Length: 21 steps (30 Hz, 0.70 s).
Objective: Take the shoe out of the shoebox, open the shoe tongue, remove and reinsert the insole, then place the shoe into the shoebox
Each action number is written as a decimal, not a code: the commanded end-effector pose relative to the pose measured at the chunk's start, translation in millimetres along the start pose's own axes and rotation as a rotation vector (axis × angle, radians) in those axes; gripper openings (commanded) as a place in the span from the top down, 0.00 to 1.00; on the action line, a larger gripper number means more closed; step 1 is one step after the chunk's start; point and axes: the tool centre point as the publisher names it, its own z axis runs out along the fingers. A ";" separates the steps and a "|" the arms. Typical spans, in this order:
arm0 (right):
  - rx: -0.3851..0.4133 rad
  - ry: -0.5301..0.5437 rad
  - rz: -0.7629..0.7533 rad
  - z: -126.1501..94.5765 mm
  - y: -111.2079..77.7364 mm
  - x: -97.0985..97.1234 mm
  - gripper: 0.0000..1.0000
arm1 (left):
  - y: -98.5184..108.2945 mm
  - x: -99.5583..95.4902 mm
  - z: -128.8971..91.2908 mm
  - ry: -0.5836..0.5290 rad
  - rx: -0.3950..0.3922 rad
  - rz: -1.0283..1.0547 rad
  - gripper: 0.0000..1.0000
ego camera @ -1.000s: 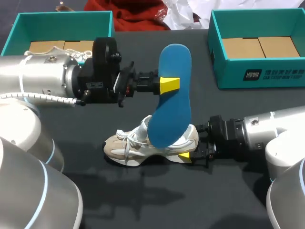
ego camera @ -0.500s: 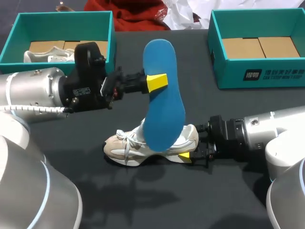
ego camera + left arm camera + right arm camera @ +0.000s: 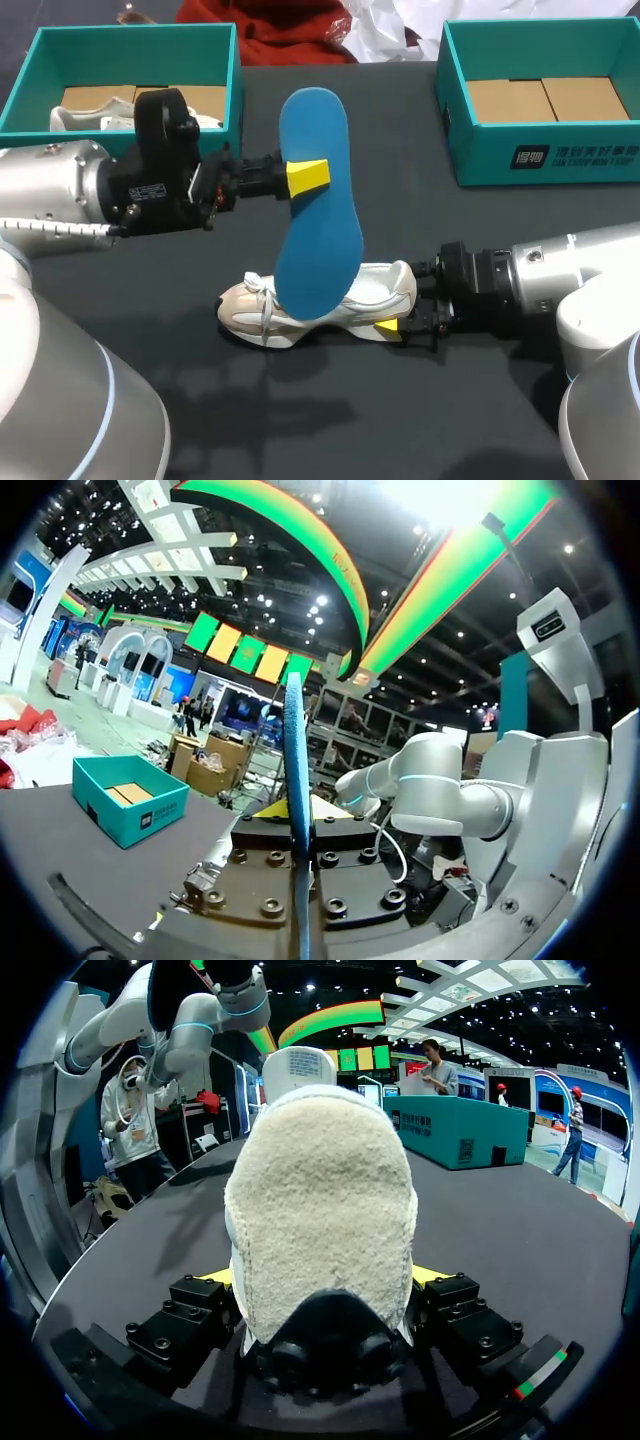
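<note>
At centre frame in the head view, the blue insole (image 3: pixel 318 215) hangs above the table (image 3: pixel 500 420). The left gripper (image 3: pixel 307 177), entering from the left edge, pinches it near its upper end between both yellow tips. The left wrist view confirms the grip: the insole (image 3: pixel 295 770) stands edge-on between the closed fingers of that gripper (image 3: pixel 297 810).

The insole's long axis is near upright, leaning slightly toward the lower right. Its broad lower end overlaps the shoe's opening in the picture; whether it touches the shoe cannot be told.

The shoe (image 3: pixel 340 300) rests on its sole below centre, long axis running left to right, with the toe at the left and the heel at the right. The right gripper (image 3: pixel 392 327), entering from the right edge, clamps the heel. In the right wrist view the fleecy heel of the shoe (image 3: pixel 320 1210) fills the space between the fingers of that gripper (image 3: pixel 322 1285), which press on it from both sides.

The two axes stand roughly crosswise. Reinsertion would likely need the lower end fed toward the toe at the left while the insole is laid down along the shoe. The left arm alone carries the insole; the right arm only steadies the shoe.

One shoebox (image 3: pixel 455 120) sits at upper right, well apart from the shoe, and a second box (image 3: pixel 30 65) at upper left.
</note>
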 end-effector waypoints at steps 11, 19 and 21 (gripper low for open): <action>0.003 -0.002 0.000 0.6 0.9 1.1 1.00 | -3.3 5.0 5.3 -0.022 -0.009 -0.005 1.00; 0.002 -0.025 -0.002 -3.5 2.5 1.5 0.00 | -3.3 5.0 5.3 -0.022 -0.009 -0.005 1.00; 0.017 -0.029 -0.003 -5.0 3.6 1.6 0.00 | -3.3 5.0 5.3 -0.022 -0.009 -0.005 1.00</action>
